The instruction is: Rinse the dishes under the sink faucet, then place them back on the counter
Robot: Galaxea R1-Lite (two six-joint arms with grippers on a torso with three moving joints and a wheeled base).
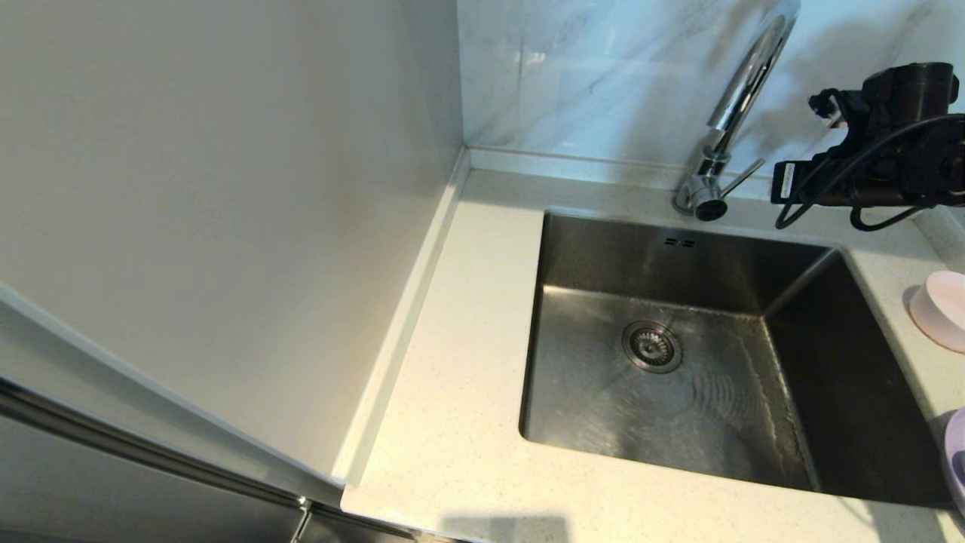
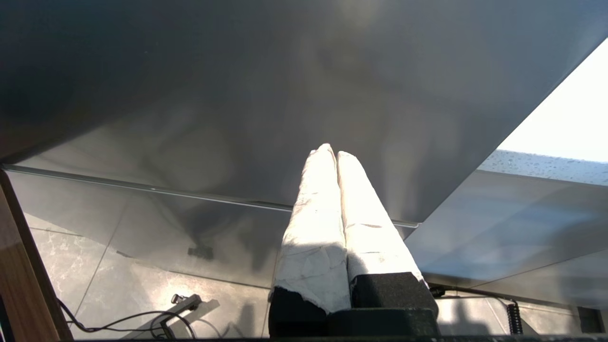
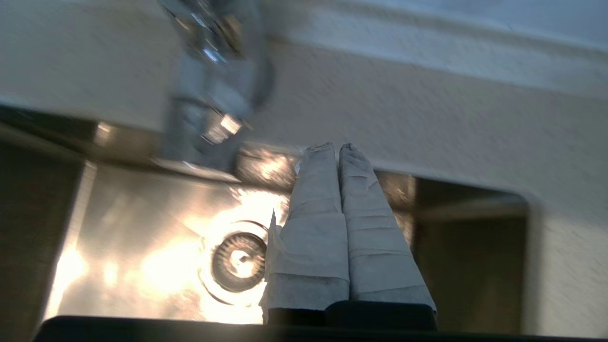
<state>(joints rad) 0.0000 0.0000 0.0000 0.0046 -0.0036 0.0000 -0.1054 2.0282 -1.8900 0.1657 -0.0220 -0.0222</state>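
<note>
**Operator:** Report the location of the dishes.

**Technician:** Two are partly visible in the head view, both on the counter [image 1: 452, 422] to the right of the sink [image 1: 678, 347]. The pale pink bowl [image 1: 941, 309] sits near the sink's right rim, cut by the frame edge. The lavender plate [image 1: 956, 452] shows only as a sliver at the frame edge, nearer the robot than the bowl. The spoon cannot be located in any view.

**Operator:** Condition of the sink?

**Technician:** The steel basin holds no dish. The round drain strainer [image 1: 652, 346] lies at the floor's centre; two overflow slots [image 1: 679, 242] are in the rear wall. The floor shows wet streaks and rings.

**Operator:** The faucet?

**Technician:** The sink faucet [image 1: 735, 113] stands on the counter behind the basin's rear rim, its gooseneck rising out of frame. The thin side lever [image 1: 742, 177] points right, toward the right arm. No water stream can be confirmed.

**Operator:** End effector status, right side.

**Technician:** The right gripper [image 3: 338, 147] is clenched, the two wrapped fingers [image 3: 323, 199] pressed together with nothing between them. It hangs above the basin's rear edge, just beside the faucet base. In the head view only the black wrist body [image 1: 882, 143] appears, to the right of the lever.

**Operator:** Left side?

**Technician:** The left gripper [image 2: 331, 149] is parked low beside the cabinet front [image 2: 237, 118], fingers pressed together, grasping nothing. Floor tiles [image 2: 142, 285] and a cable [image 2: 118, 320] lie below it.
</note>
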